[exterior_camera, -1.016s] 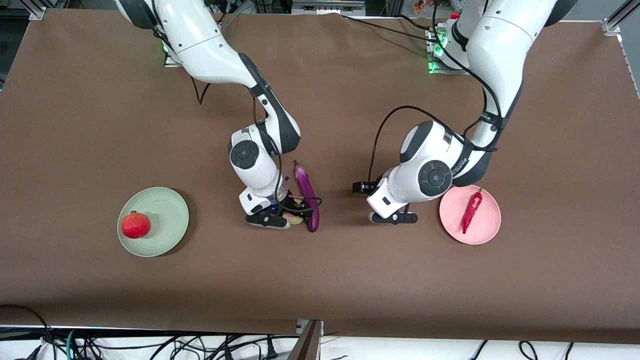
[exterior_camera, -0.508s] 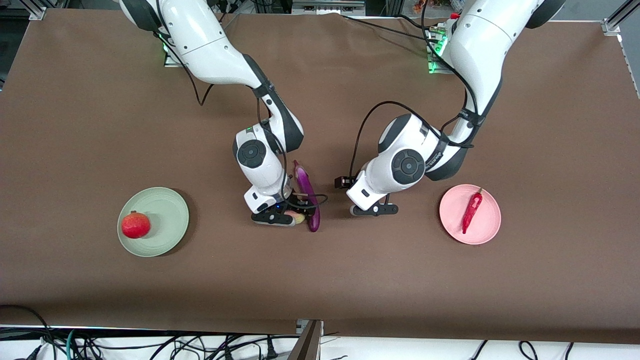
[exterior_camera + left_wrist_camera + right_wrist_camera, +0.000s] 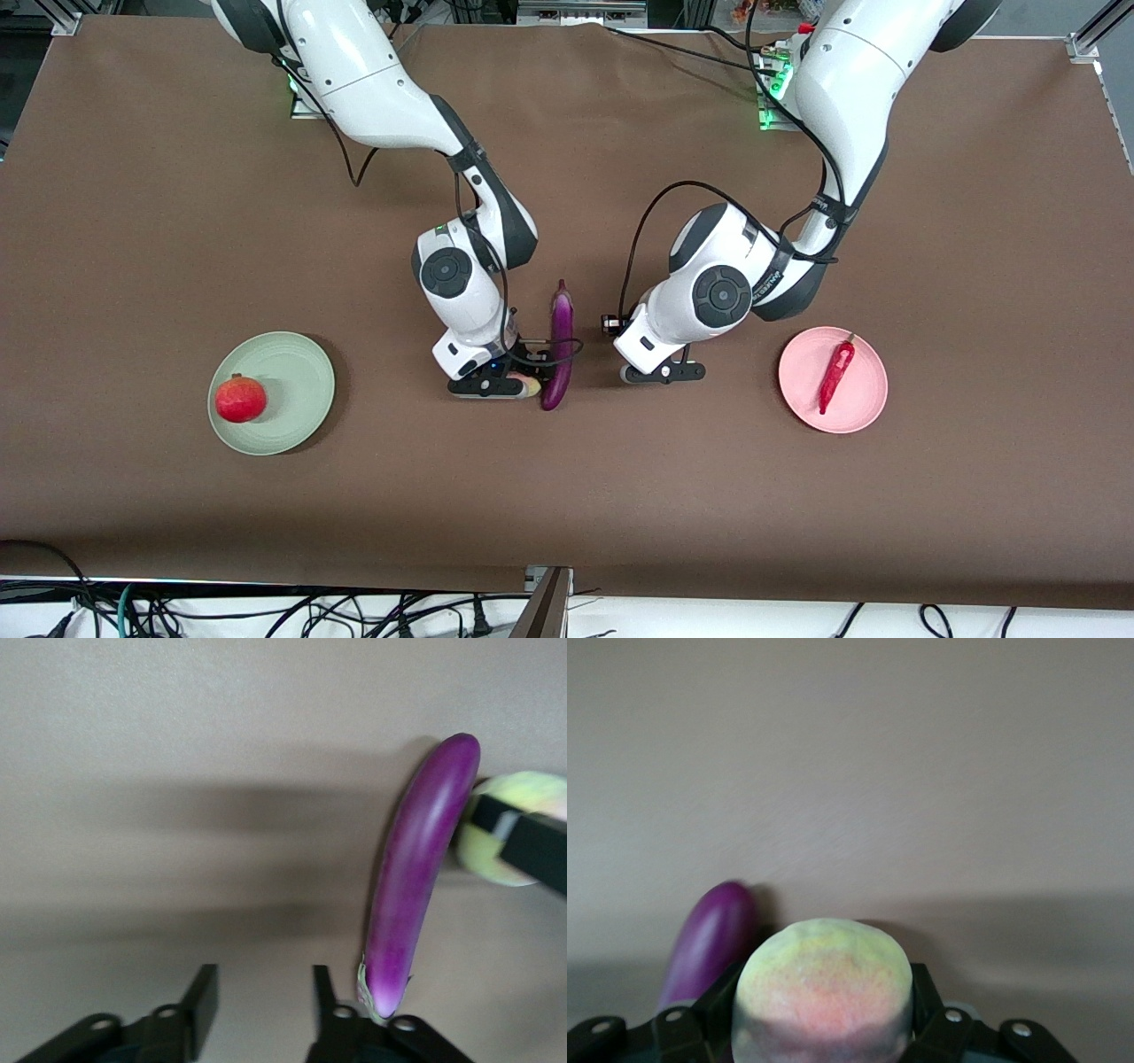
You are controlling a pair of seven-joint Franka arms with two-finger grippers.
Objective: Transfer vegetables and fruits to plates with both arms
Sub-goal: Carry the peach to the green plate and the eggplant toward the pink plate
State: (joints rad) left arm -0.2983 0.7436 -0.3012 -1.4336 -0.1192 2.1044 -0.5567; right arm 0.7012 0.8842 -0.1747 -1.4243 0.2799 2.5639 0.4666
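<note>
My right gripper [image 3: 507,386] is shut on the yellow-green, pink-blushed peach [image 3: 530,385], low at the table; the right wrist view shows the peach [image 3: 822,979] between the fingers. The purple eggplant [image 3: 559,355] lies on the table touching the peach, also in the left wrist view [image 3: 416,877]. My left gripper [image 3: 663,373] is open and empty [image 3: 261,997], low over the table beside the eggplant's stem end. The red pomegranate [image 3: 240,400] sits on the mint green plate [image 3: 297,381]. The red chili [image 3: 835,374] lies on the pink plate [image 3: 864,390].
The brown table cloth [image 3: 567,496] covers the whole table. The green plate is toward the right arm's end and the pink plate toward the left arm's end. Cables hang off the table edge nearest the front camera.
The left arm has shifted a little toward the eggplant. The eggplant has turned, its stem end shifting toward the left arm. The right gripper stays at the peach.
</note>
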